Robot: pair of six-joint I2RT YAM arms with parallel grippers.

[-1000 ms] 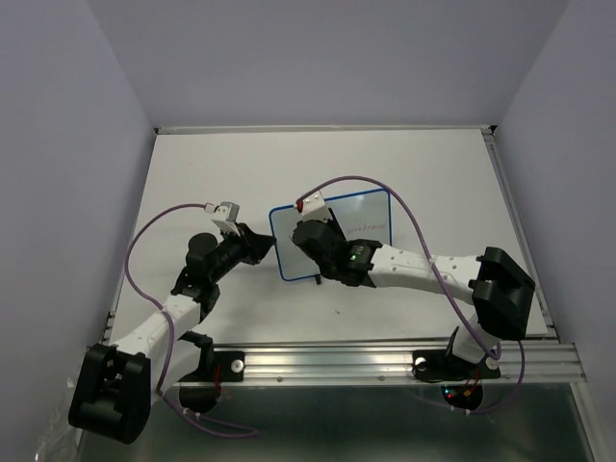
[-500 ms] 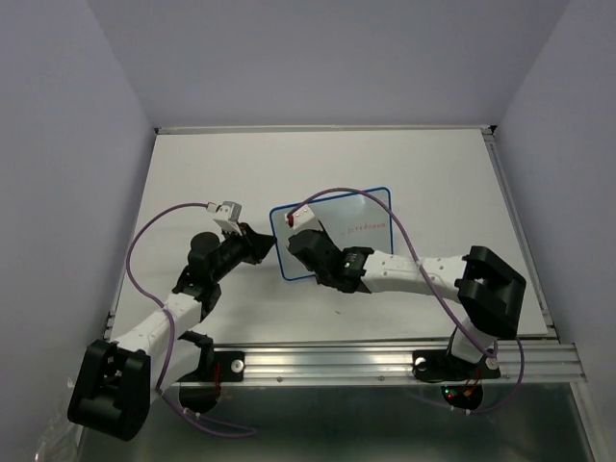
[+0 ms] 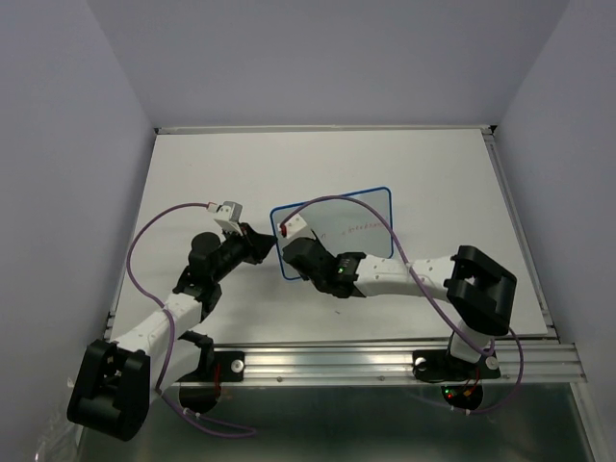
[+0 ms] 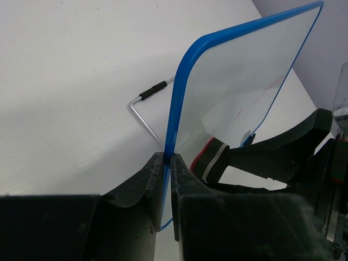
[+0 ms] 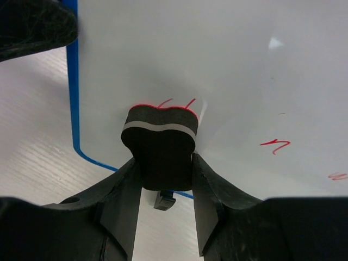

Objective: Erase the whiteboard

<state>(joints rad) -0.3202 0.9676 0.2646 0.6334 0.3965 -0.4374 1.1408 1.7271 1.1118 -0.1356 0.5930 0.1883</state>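
Note:
The whiteboard (image 3: pixel 351 217), white with a thin blue frame, stands tilted on the table, faint red writing (image 3: pixel 361 229) on its face. My left gripper (image 3: pixel 262 245) is shut on its left blue edge (image 4: pixel 175 122). My right gripper (image 3: pixel 296 252) is shut on a black eraser block (image 5: pixel 159 149) with a grey stripe, pressed against the board's lower left area. Red strokes (image 5: pixel 274 144) show on the board (image 5: pixel 217 65) to the right of the eraser and just above it. A small black foot (image 5: pixel 164 200) shows under the board's frame.
A bent wire stand (image 4: pixel 142 109) with a black sleeve props the board from behind. The white table (image 3: pixel 433 164) is walled at the back and sides. A metal rail (image 3: pixel 385 358) runs along the near edge by the arm bases.
My right gripper has moved the eraser leftward and toward the board's lower left corner. More of the red writing on the right is uncovered. The left arm has held still.

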